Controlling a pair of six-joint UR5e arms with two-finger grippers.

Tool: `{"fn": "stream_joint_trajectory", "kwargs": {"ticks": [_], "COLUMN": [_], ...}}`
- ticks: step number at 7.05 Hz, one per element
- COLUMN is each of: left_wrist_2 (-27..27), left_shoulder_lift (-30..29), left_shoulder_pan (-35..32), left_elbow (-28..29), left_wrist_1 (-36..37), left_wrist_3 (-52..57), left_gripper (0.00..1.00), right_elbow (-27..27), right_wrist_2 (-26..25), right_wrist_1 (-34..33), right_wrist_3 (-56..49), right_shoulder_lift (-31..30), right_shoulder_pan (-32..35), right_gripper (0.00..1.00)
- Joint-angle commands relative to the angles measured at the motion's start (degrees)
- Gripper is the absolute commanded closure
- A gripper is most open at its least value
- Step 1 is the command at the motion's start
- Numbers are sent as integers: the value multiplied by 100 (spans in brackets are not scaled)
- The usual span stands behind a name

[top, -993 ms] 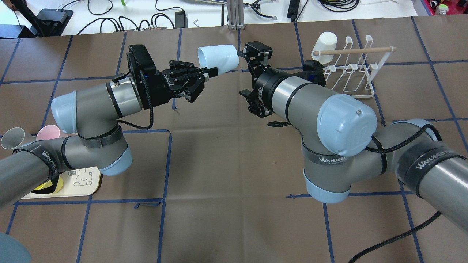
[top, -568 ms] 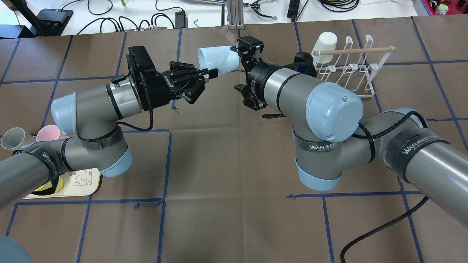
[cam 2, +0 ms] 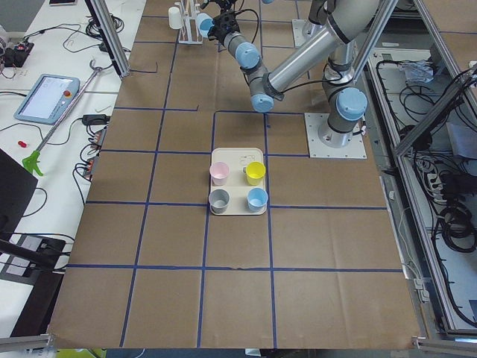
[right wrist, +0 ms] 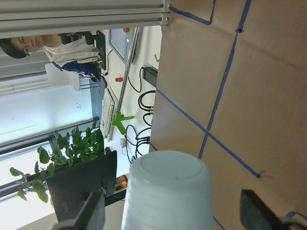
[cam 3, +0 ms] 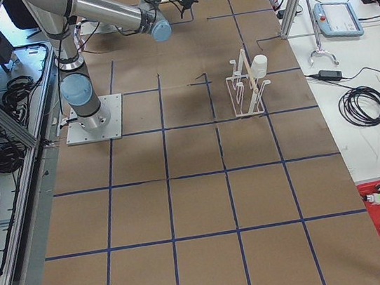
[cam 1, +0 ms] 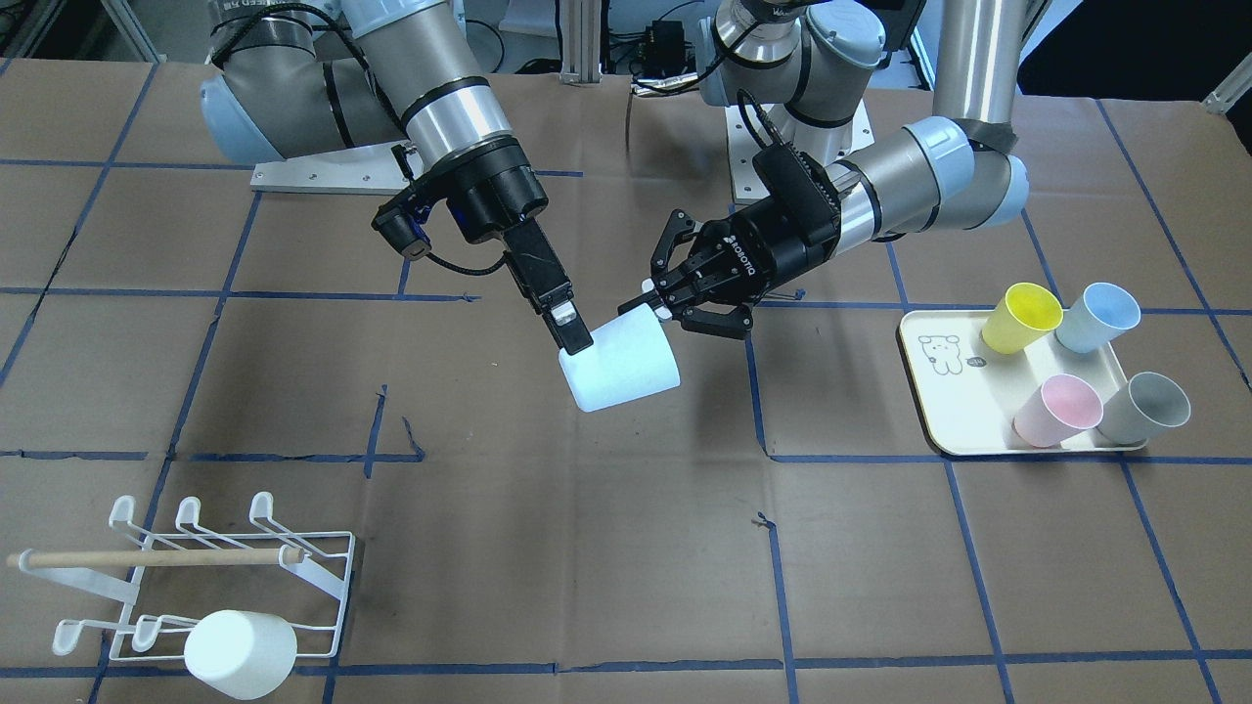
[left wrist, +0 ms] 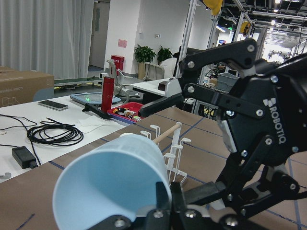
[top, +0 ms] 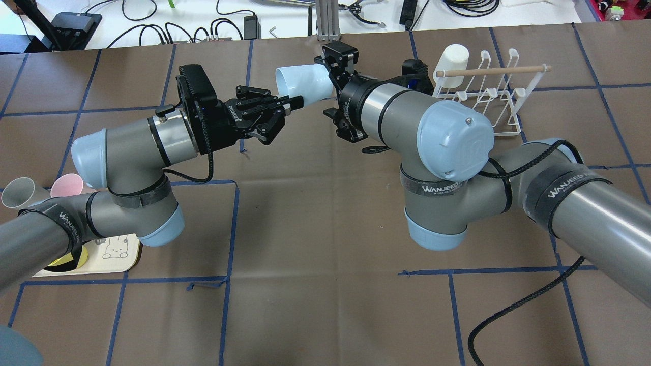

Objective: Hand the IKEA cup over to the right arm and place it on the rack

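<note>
Brown paper crossed with blue tape is covering the table [cam 1: 587,548], and the 2 arms are meeting above its middle.

From the front, the left gripper [cam 1: 655,305] is pinching the rim of the pale blue plastic cup [cam 1: 626,370] and holding it on its side in the air. The right gripper [cam 1: 583,348] is reaching alongside the cup's closed end. The white wire rack with a wooden dowel [cam 1: 147,558], already carrying 1 white cup [cam 1: 240,653], is sitting well apart from both grippers, on the right arm's side.

From overhead, the right arm [top: 402,114] is standing closer than 1 second ago. A clear gap was then separating its gripper from the cup, and that gap is smaller now.

The left wrist camera is showing 1 finger [left wrist: 163,196] inside the cup's mouth.

The right wrist camera is showing the cup's base between widely spread jaws, neither pad touching yet.

I judge the handover is reaching the closing point, with the left gripper needing to hold on until the right one is gripping.
</note>
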Motion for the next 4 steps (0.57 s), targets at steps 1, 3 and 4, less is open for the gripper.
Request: {"fn": "stream_joint_trajectory", "kwargs": {"ticks": [1, 3, 4], "left_wrist_2": [0, 0, 0], "left_shoulder_lift": [-12, -12, -12], "left_shoulder_pan": [0, 0, 0], "left_elbow": [9, 0, 0], "left_wrist_1": [0, 0, 0], "left_wrist_3": [2, 2, -6], "left_gripper": [99, 98, 98], "right_elbow": [-33, -173, -191], "right_wrist_2": [-8, -34, -17], "right_wrist_1": [-1, -1, -1], "right_wrist_3": [6, 24, 24], "right_shoulder_lift": [119, 199, 277], "right_shoulder_pan": [0, 0, 0], "right_gripper": [1, 2, 2]}}
